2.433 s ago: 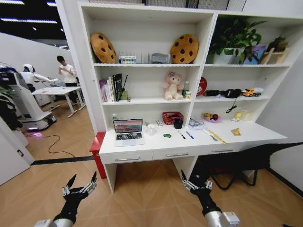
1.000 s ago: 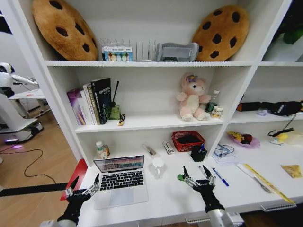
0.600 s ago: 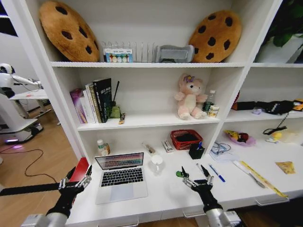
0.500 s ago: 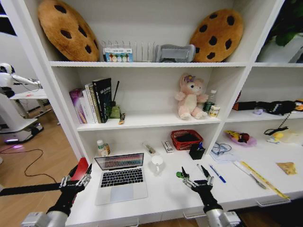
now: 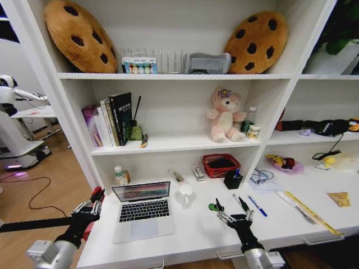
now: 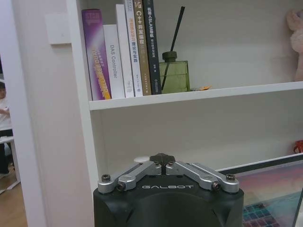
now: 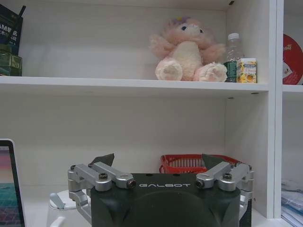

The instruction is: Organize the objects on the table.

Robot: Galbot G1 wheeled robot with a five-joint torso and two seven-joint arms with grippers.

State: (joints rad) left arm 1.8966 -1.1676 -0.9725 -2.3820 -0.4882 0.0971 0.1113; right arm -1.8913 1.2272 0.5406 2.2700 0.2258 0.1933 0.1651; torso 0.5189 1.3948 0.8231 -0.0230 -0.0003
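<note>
Step in hand: while nothing on the counter (image 5: 185,230) has yet been grasped, the approach stage is judged to be in hand, with both arms raised toward the objects.

Right end effector: the right end effector (image 5: 231,208) is held above the counter with its two dark fingers spread wide; nothing is held or touched. In the right wrist view the fingertips (image 7: 104,160) stand well apart with open space between them.

Left end effector: the left end effector (image 5: 90,206) is placed at the counter's outer end, just beside the laptop (image 5: 142,208). In the left wrist view its linkage is folded inward and the tips meet at the middle (image 6: 162,158), so it is read as closed on nothing.

Green toy car: the green toy car (image 5: 213,207) lies on the counter at the right end effector's inner fingertip, very near it; contact cannot be told.

Pens: a blue pen (image 5: 254,205) and a darker pen (image 5: 238,200) lie just beyond and to the outer side of the right end effector.

Laptop: it stands open on the counter, between the two end effectors and nearer the left one.

Next move: a descent of the wide right fingers around the small car, or a shift toward the pens, is judged to be called for; a low, centred grasp would be needed on things so thin.
</note>
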